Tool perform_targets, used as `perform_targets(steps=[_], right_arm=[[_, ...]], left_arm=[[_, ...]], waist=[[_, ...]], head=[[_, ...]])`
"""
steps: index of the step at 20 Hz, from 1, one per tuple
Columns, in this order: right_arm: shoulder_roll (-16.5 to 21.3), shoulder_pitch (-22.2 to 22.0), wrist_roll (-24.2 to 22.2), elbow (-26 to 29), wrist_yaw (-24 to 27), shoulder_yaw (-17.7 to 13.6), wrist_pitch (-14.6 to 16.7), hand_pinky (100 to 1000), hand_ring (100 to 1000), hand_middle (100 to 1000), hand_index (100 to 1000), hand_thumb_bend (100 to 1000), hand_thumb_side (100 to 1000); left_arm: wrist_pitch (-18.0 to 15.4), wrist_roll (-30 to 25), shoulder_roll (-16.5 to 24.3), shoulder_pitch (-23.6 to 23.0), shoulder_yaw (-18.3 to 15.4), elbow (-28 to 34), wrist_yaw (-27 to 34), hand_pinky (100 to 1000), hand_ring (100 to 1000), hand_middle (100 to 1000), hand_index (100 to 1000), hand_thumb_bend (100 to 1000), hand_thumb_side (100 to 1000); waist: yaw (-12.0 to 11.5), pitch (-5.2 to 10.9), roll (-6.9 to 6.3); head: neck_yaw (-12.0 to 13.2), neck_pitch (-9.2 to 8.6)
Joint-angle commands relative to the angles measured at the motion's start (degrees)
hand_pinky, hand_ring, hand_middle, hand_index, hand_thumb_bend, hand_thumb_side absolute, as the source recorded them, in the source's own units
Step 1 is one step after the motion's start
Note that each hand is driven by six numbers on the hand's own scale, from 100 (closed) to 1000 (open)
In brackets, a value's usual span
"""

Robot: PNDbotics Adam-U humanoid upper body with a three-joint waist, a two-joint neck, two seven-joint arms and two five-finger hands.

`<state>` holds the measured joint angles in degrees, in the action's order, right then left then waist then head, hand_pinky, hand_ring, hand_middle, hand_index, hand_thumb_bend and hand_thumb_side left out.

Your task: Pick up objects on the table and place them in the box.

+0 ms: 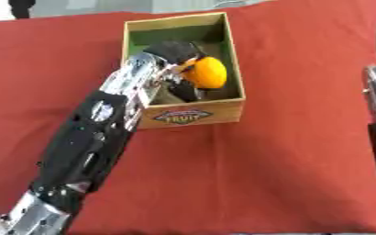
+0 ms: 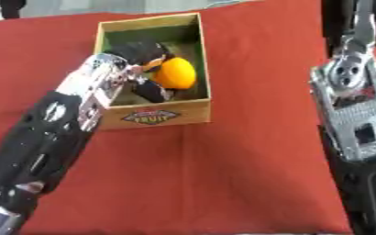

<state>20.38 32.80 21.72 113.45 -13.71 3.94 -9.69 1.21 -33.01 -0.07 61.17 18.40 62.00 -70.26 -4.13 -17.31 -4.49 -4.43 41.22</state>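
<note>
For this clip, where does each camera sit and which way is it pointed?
Left eye view: in the head, looking down at the box; left hand holds an orange fruit inside it.
Right eye view: beside it, facing the same way; more of the right arm shows.
Both share box, fruit and red table.

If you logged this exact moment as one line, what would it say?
left hand: curled round round orange fruit, inside open wooden box | right hand: at right edge of view | red tablecloth: no other objects seen
</note>
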Motion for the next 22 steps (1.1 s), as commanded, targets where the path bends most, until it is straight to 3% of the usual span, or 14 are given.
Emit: perform_targets(steps=[1,4,12,22], right_arm=[[0.8,0.7,0.1,1.1,0.4,-0.3,-0.1,784,691,543,854,100,1000],[0.7,0.7,0.1,1.1,0.4,-0.3,-0.1,784,691,543,854,100,1000],[0.7,0.4,0.3,1.1,0.4,-0.5,-0.1,784,687,540,854,100,1000],[1.0,0.2,0.6,1.1,0.4,-0.7,-0.1,784,687,539,854,100,1000]], left_arm=[[0.2,0.6,0.3,1.3,-0.7,1.4,-2.3,628,791,823,917,400,497],[0.2,0.5,0.4,1.4,-1.3,0.9,-5.0,702,848,878,960,622,580],[1.5,0.7,1.8,1.9,-4.9,2.5,-6.9,738,880,927,990,831,677],[5.4,0.6,8.0,3.2,-9.4,11.7,6.0,679,841,868,953,762,709]], waist=[[0.1,1.06,0.24],[0.2,1.09,0.27],[0.2,1.25,0.23],[-0.2,1.33,0.24]], head=[[0.3,-0.04],[0.4,0.09],[0.1,-0.03],[-0.9,0.59]])
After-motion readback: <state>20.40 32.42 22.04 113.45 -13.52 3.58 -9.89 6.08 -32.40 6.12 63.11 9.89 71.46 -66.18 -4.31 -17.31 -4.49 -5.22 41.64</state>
